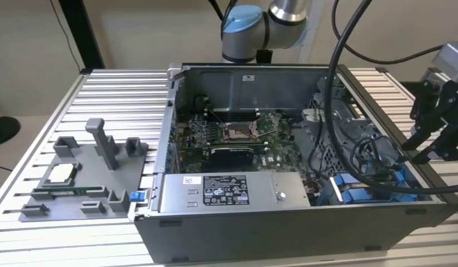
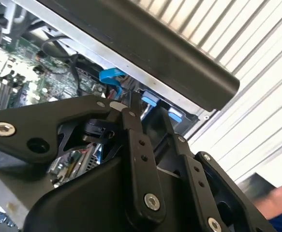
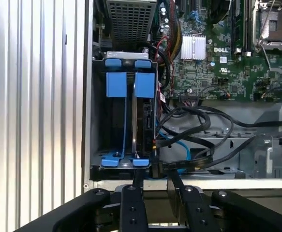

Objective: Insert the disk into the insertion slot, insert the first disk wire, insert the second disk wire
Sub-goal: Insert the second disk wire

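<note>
Right now the gripper [image 1: 418, 153] hangs just outside the open computer case [image 1: 288, 233], over its rim on the exterior view's right. In the first wrist view the fingers [image 3: 133, 195] stand a little apart with nothing between them. They point toward the insertion slot [image 3: 112, 125], blue tabs at its far end. The disk [image 3: 143, 123] stands on edge inside that slot, one compartment beside it bare. A black connector [image 3: 156, 169] with black cables [image 3: 203, 125] lies at the disk's near corner; cannot tell if it is seated. The motherboard [image 3: 218, 63] lies beyond. A silver power supply box [image 1: 229, 192] sits in the case, and a grey fixture tray [image 1: 80, 183] on the slatted table [image 1: 118, 100].
</note>
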Controlling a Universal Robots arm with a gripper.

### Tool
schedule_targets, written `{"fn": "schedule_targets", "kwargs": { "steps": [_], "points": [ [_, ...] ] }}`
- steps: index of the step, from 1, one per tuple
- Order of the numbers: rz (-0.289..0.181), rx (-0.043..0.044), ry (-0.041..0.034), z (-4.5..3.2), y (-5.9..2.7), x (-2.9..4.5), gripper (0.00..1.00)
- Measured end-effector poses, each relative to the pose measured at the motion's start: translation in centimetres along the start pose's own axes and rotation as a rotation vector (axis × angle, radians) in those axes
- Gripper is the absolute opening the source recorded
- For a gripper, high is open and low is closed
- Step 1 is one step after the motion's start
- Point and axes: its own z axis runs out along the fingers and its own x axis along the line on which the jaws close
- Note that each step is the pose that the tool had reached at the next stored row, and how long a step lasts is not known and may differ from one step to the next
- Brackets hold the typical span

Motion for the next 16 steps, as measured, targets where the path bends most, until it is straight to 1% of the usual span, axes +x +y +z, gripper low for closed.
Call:
{"fn": "schedule_targets", "kwargs": {
  "steps": [7, 16],
  "points": [
    [-0.010, -0.0045, -0.1278, -0.03, 0.00, 0.36, 1.00],
    [-0.023, -0.0090, -0.2895, -0.10, 0.00, 0.95, 1.00]
  ]
}}
